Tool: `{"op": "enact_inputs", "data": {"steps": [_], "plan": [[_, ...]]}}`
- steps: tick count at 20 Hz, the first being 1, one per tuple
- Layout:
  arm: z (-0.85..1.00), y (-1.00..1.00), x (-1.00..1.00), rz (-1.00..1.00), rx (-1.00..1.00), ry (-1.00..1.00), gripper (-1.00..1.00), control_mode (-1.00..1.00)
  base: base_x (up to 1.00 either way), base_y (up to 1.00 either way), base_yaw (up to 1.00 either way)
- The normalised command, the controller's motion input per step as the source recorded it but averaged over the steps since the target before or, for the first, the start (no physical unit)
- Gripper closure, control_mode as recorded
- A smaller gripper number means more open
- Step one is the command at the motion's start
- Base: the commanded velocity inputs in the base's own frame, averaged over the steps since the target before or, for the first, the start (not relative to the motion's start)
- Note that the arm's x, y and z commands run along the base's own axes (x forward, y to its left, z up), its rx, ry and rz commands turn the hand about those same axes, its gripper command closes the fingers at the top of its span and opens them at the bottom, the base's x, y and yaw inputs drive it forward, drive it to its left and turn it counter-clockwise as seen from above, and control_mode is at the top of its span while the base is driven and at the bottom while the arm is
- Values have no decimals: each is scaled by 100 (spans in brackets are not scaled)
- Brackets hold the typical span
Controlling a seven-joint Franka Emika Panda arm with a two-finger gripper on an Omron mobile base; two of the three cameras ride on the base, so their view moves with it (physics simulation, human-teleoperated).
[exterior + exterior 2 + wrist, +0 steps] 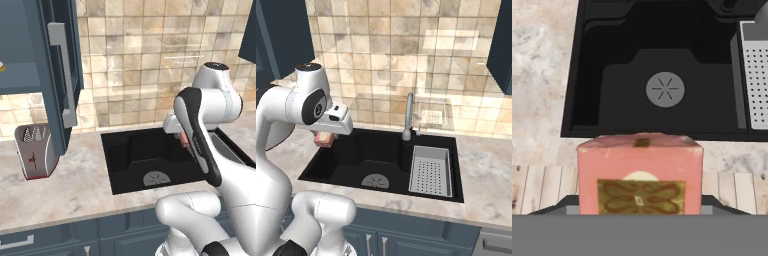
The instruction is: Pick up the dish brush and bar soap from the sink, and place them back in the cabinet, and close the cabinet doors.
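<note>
- Bar soap (640,175) sits between your fingers right now, held clear above the sink (602,120), the gripper (324,137) spread fairly wide and clamped across the block.
- You've got a broad block in a wide grip; any fast swing could let it twist or slide out from between the fingers, I'd judge.
- Below the fingers lies the drain (665,89); a drop here lands the soap back in the basin.
- Off to the left of the fingers, the cabinet door (60,75) hangs open with its handle (66,80) sticking out; a careless lift could clip it.
- Dish brush: you can't spot it from here.
</note>
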Motion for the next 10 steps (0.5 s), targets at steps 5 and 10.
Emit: {"op": "enact_inputs", "data": {"steps": [5,10], "plan": [[15,0,-11,0,0,0,100,-100,0,0,0],[5,0,-12,0,0,0,100,100,-11,0,0]]}}
